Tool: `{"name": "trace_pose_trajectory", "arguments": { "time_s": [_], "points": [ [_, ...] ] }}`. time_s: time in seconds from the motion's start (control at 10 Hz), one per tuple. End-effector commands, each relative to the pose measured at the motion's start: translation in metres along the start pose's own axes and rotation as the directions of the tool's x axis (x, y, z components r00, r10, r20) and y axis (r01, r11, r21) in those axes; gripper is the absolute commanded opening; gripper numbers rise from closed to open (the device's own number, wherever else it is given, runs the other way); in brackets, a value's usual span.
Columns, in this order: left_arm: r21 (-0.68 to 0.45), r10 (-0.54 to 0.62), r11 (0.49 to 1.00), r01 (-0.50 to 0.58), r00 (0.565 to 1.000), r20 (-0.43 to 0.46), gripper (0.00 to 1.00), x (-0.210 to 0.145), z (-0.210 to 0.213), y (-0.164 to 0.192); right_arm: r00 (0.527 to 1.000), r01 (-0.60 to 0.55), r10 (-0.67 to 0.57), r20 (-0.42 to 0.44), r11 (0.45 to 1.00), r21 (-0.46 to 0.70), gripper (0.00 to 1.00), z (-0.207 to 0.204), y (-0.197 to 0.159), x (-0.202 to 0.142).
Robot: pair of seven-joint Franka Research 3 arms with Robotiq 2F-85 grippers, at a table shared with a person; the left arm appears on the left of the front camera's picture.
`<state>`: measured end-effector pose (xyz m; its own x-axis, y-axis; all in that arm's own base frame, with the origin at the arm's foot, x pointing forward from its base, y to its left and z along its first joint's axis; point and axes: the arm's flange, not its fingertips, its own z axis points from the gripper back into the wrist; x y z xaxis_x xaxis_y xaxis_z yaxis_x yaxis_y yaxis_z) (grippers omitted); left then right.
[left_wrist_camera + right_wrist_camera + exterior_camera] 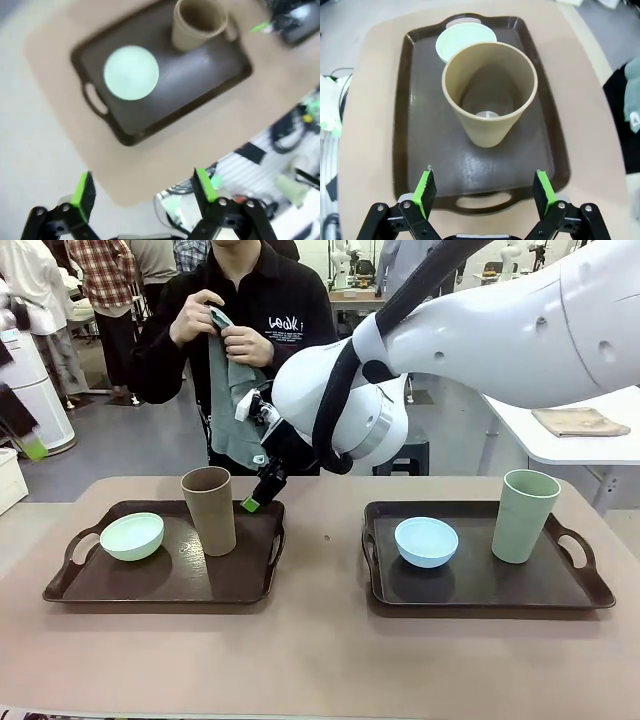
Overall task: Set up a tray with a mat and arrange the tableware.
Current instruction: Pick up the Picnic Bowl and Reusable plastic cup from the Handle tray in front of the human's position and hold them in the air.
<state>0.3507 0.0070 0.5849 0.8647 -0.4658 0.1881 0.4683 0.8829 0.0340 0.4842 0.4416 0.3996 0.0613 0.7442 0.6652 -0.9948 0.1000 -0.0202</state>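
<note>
Two dark brown trays lie on the tan table. The left tray [255, 575] holds a pale green bowl [132, 536] and a tan-brown cup [210, 510]. On the right tray [480, 585] sit a light blue bowl [426, 541] and a pale green cup [525, 515]. My right gripper [256, 494] reaches across the middle and hangs open just to the right of the tan cup [490, 95], by the tray's [420, 150] near handle; its jaws [485, 192] hold nothing. My left gripper [142, 182] is open, high up to the left of the left tray [200, 80]. The person holds a grey-green mat [230, 390] in both hands.
The person stands at the table's far edge, behind the left tray. A white side table [600, 445] with a folded tan cloth [580, 421] stands at the right. Bare tabletop [320, 660] runs between the trays and along the front.
</note>
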Motion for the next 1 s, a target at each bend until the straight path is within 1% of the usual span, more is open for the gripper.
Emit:
{"name": "trace_pose_trajectory", "arguments": {
  "time_s": [0.0,0.1,0.2,0.3,0.5,0.6,0.7,0.8,0.9],
  "points": [
    [-0.041,0.122,0.991,-0.125,0.991,-0.061,1.0,0.016,-0.025,-0.01,0.984,-0.133,0.128,0.124,0.991,0.029,1.0,-0.007,-0.013,-0.022],
    [-0.109,0.115,0.987,-0.12,0.992,-0.045,1.0,0.014,-0.035,-0.014,0.975,-0.158,0.154,0.158,0.987,0.011,1.0,-0.013,-0.015,-0.03],
    [-0.012,0.067,0.998,-0.067,0.996,-0.057,1.0,0.008,-0.024,-0.003,0.98,-0.104,0.107,0.166,0.994,-0.03,1.0,-0.014,-0.018,-0.034],
    [-0.012,0.067,0.998,-0.067,0.996,-0.057,1.0,0.008,-0.024,-0.003,0.991,-0.112,0.111,0.068,0.994,0.003,1.0,-0.01,-0.02,-0.012],
    [-0.012,0.067,0.998,-0.067,0.996,-0.057,1.0,0.008,-0.024,-0.003,0.991,-0.112,0.111,0.068,0.994,0.003,1.0,-0.01,-0.02,-0.012],
    [-0.032,0.09,0.995,-0.092,0.994,-0.065,1.0,0.012,-0.03,-0.007,0.988,-0.122,0.122,0.097,0.993,-0.005,1.0,-0.016,-0.025,-0.018],
    [-0.025,0.152,0.987,-0.156,0.981,-0.118,1.0,0.02,-0.05,0.002,0.984,-0.129,0.117,0.133,0.987,0.09,1.0,-0.023,-0.028,-0.021],
    [0.031,0.206,0.979,-0.203,0.971,-0.121,1.0,0.024,-0.07,0.008,0.98,-0.141,0.122,0.158,0.984,0.113,1.0,-0.025,-0.029,-0.023],
    [0.028,0.244,0.97,-0.242,0.966,-0.087,1.0,0.024,-0.087,0.009,0.97,-0.184,0.163,0.181,0.978,0.103,1.0,-0.027,-0.03,-0.025]
  ]
}}
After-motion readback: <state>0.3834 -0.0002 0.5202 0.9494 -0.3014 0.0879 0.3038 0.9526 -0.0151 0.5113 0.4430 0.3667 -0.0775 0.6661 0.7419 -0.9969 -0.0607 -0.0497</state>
